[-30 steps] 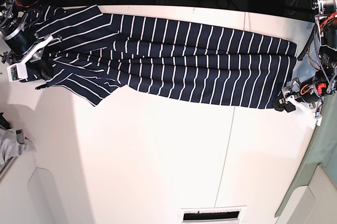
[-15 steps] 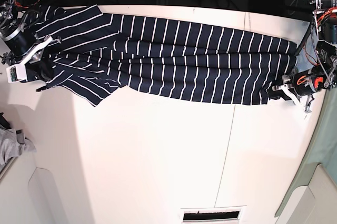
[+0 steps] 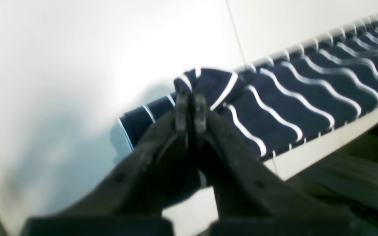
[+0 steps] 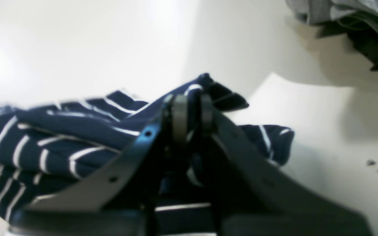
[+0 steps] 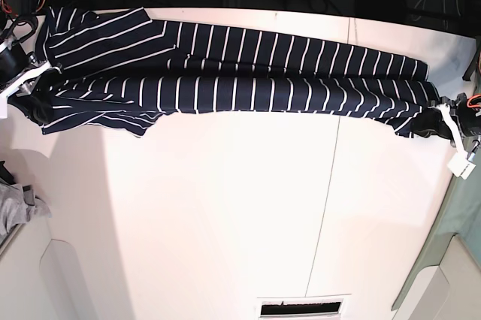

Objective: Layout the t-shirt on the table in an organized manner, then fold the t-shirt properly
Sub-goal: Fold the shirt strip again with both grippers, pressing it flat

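T-shirt (image 5: 240, 80) is stretched lengthwise along the far edge of the bench (image 5: 240, 215), its long axis spanned between claws, the left claw (image 3: 190, 106) clamped on one end and the right claw (image 4: 189, 114) clamped on the other.

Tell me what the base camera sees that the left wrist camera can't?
Only the base view shows the whole t-shirt stretched long across the table, the right gripper pinching its far end, and a grey cloth at the edge. Only the left wrist view shows, close up, the left gripper shut on a bunched corner. Both show the striped shirt, the white table and its dark seam line.
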Robot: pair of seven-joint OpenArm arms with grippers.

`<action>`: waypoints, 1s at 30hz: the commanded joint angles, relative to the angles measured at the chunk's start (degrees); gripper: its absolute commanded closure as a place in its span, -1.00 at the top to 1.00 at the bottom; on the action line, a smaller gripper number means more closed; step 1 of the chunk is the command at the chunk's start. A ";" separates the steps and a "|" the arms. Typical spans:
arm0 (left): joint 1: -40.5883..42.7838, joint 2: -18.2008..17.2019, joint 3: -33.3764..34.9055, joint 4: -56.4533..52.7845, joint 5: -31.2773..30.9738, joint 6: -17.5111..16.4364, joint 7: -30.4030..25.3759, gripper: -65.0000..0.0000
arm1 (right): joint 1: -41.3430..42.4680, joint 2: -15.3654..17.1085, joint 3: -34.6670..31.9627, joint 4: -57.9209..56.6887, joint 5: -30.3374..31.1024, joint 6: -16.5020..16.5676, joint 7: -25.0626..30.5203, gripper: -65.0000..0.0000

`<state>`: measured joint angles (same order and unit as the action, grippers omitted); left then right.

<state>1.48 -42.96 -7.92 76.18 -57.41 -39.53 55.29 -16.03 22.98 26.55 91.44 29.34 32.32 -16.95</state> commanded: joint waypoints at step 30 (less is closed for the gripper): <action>9.31 2.75 -1.11 4.44 -0.68 -0.47 -1.88 -0.34 | -9.68 -3.78 2.71 0.98 9.31 0.02 -7.93 -0.29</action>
<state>11.42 -38.76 -8.29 79.83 -56.93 -39.51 54.02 -25.71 18.35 28.60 91.50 37.82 32.16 -26.00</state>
